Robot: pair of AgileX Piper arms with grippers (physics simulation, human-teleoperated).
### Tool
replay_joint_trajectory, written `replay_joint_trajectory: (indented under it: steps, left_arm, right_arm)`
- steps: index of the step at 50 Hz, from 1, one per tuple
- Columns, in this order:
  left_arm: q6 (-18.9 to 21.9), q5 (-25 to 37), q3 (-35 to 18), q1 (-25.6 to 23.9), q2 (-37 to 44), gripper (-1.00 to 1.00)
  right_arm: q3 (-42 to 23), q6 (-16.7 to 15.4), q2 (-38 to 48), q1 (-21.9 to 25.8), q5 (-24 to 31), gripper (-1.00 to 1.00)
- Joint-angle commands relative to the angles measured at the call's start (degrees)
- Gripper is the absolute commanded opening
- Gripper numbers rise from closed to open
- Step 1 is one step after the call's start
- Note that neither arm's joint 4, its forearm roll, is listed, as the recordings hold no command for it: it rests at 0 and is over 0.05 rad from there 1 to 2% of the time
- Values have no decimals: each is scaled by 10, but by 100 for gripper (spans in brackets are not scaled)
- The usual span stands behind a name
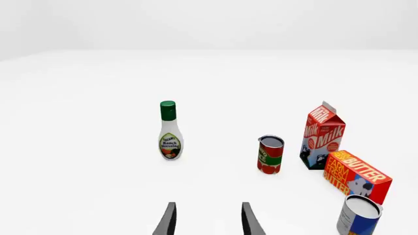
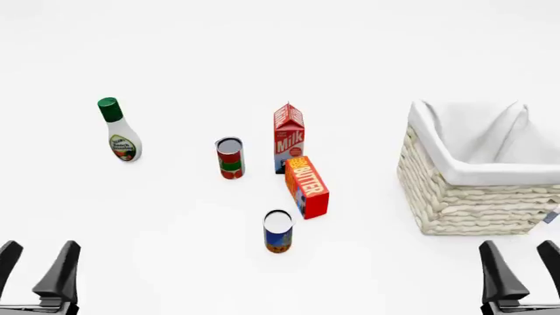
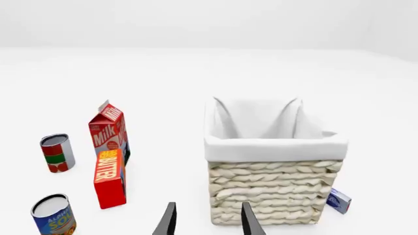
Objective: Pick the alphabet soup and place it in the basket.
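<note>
**Standing soup can untouched, both grippers spread and empty**

Standing upright on the white table (image 2: 175, 216), the alphabet soup (image 2: 278, 231), a small cylindrical can with a blue-and-orange label and silvery-white top, sits near the front of the object group, apart from both arms. Just behind it and slightly right lies the red-and-orange butter box (image 2: 307, 187). Behind that stands the red-and-white milk carton (image 2: 289, 138), with the red-and-green labelled can (image 2: 230, 158) to its left. A white ranch dressing bottle with a green cap (image 2: 119, 131) stands well apart at far left.

The basket (image 2: 477, 197), large, square, woven of pale wicker with a white cloth lining, rests at the right, well apart from the soup can. Nothing is seen inside it. A small blue-and-white box (image 3: 338, 200) lies beside its far-right base.

The left gripper (image 2: 35, 266) hovers at the lower left, jaws spread, holding nothing. The right gripper (image 2: 518, 266) hovers at the lower right in front of the basket, jaws likewise spread and empty.
</note>
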Motion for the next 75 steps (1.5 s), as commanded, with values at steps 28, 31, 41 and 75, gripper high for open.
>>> replay_joint_trajectory:
  steps: [28, 31, 41, 75]
  left_arm:
    - [0, 0, 0, 0, 0, 100]
    - [0, 0, 0, 0, 0, 100]
    - [0, 0, 0, 0, 0, 100]
    - [0, 0, 0, 0, 0, 100]
  right_arm:
    - [-23, -11, -1, 35, 17, 100]
    - [-25, -10, -1, 37, 19, 100]
    - [-49, -12, -2, 65, 33, 100]
    - [-116, -26, 148, 276, -71, 100]
